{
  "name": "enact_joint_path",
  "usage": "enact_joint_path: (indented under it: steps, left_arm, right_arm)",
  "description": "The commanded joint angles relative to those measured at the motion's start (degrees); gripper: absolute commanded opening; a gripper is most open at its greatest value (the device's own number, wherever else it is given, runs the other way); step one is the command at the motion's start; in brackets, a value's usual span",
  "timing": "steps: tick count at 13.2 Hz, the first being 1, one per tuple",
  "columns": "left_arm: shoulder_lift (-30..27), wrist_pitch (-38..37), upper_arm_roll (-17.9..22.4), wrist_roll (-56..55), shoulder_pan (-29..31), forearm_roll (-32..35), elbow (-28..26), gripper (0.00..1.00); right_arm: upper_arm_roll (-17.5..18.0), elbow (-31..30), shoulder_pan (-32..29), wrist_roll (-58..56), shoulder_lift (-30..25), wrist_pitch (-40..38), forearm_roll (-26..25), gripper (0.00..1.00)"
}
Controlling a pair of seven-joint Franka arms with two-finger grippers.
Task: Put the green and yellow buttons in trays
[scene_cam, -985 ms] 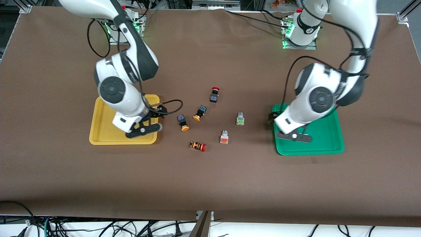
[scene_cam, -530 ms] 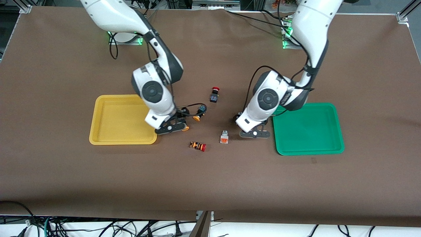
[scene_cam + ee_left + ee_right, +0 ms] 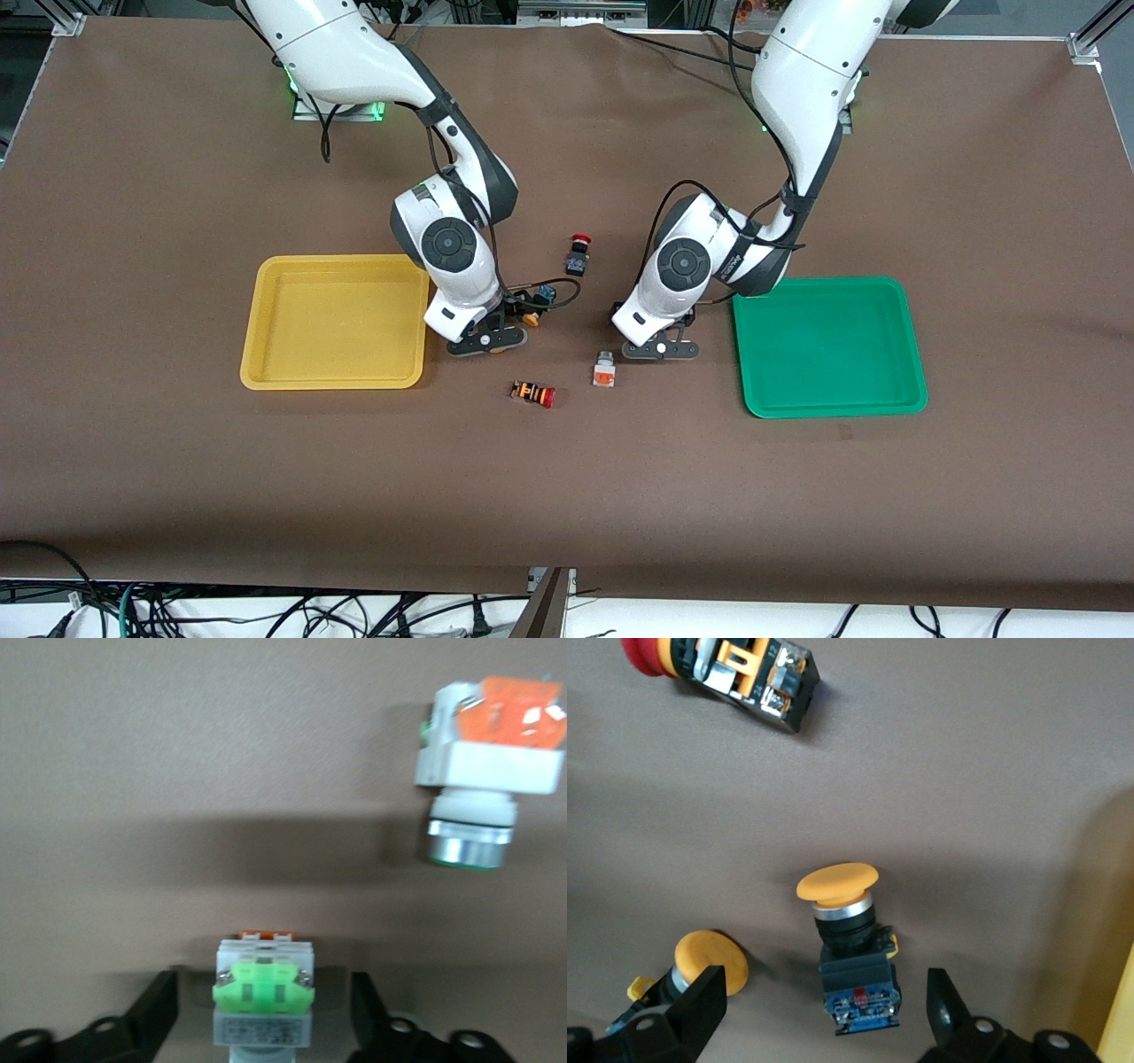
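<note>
My left gripper is down at the table beside the green tray, open, with the green-faced white button between its fingers, a gap on each side. The orange-faced white button lies close by, nearer the front camera. My right gripper is low beside the yellow tray, open around a black-bodied yellow-capped button. The second yellow-capped button lies just outside one finger. Both trays hold nothing.
An orange-striped button with a red cap lies nearer the front camera than the right gripper. A black-bodied red-capped button stands between the two arms, farther from the camera. Brown cloth covers the table.
Both grippers left their places over the trays, moved toward the middle of the table and came down, each around one button.
</note>
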Motion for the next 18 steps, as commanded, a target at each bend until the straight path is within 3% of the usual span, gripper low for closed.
enact_joint_path:
  steps: [1, 4, 7, 9, 11, 13, 15, 16, 18]
  left_arm:
    - [-2.19, -0.11, 0.73, -0.14, -0.43, -0.95, -2.05, 0.10]
    - [-5.08, -6.67, 1.52, -0.31, 0.27, -0.95, -1.09, 0.07]
    - [-9.82, -17.13, 7.48, 0.82, 0.45, -0.86, -0.91, 0.07]
    - [-10.98, -20.84, 11.52, 3.36, 1.15, 0.28, -0.21, 0.06]
    - [-9.76, -21.12, 12.07, 9.75, 5.87, 0.28, -0.91, 0.06]
    - [-8.61, -21.30, 11.98, 20.47, 10.36, 0.28, -2.74, 0.06]
    - [-7.38, -20.77, 11.89, 22.97, 11.96, -0.50, -4.59, 0.07]
    - [-7.20, -20.77, 11.89, 22.80, 11.70, -0.59, -4.69, 0.18]
    - [-7.29, -21.38, 11.89, 23.06, 12.05, -0.60, -4.25, 1.00]
  right_arm:
    - [-0.05, -1.48, -0.11, -0.38, -0.27, 1.44, -0.39, 1.00]
    - [-0.05, -4.02, -0.11, -0.38, 0.17, 5.30, -0.39, 0.89]
    - [-0.05, -4.47, -0.28, -0.55, 0.17, 5.66, -0.39, 0.69]
    - [-0.05, -4.47, -0.46, -0.99, 0.00, 5.40, -0.39, 0.43]
    - [-0.05, -4.47, -0.81, -2.48, -0.26, 5.14, -0.39, 0.18]
    - [-0.92, -4.38, -1.42, -4.32, -1.49, 4.44, -0.31, 0.12]
    - [-5.12, -3.86, -1.51, -10.88, -4.29, -1.51, -0.30, 0.12]
    - [-7.67, -3.94, -1.60, -15.80, -5.61, -3.63, 0.04, 0.12]
    - [-12.77, -4.99, -2.30, -24.86, -7.90, -7.85, 0.22, 0.12]
